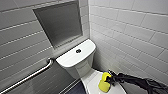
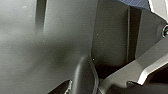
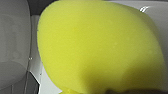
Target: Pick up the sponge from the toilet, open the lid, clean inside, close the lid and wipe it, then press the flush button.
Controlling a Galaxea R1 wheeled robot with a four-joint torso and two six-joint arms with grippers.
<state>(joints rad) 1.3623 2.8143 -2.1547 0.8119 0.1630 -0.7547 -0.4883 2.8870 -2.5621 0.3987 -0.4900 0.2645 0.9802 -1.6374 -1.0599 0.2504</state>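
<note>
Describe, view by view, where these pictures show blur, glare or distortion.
Head view: the wall tiles look soft, their lines fanning out under the wide lens; the toilet shows a pale sheen. Right wrist view: the sponge sits so close its edges blur. Left wrist view: dim, grey, unfocused.

Overall light: bright, even, cool white; shadows soft-edged.
Brightest: white toilet tank top, near the centre.
Dimmer: grey tile wall point(image 1: 17, 42) at 9 o'clock; niche point(image 1: 60, 23) at 11 o'clock, flat and shaded.
Glare: soft sheen on tank top point(image 1: 75, 56); bright streak along grab bar point(image 1: 30, 76) at 8 o'clock.
Distortion: tile lines bow and fan toward the edges.
Left wrist view: dim grey, pale highlight at 4 o'clock.
Right wrist view: sponge point(image 3: 100, 47) evenly lit, saturated yellow, darker toward 5 o'clock.
</note>
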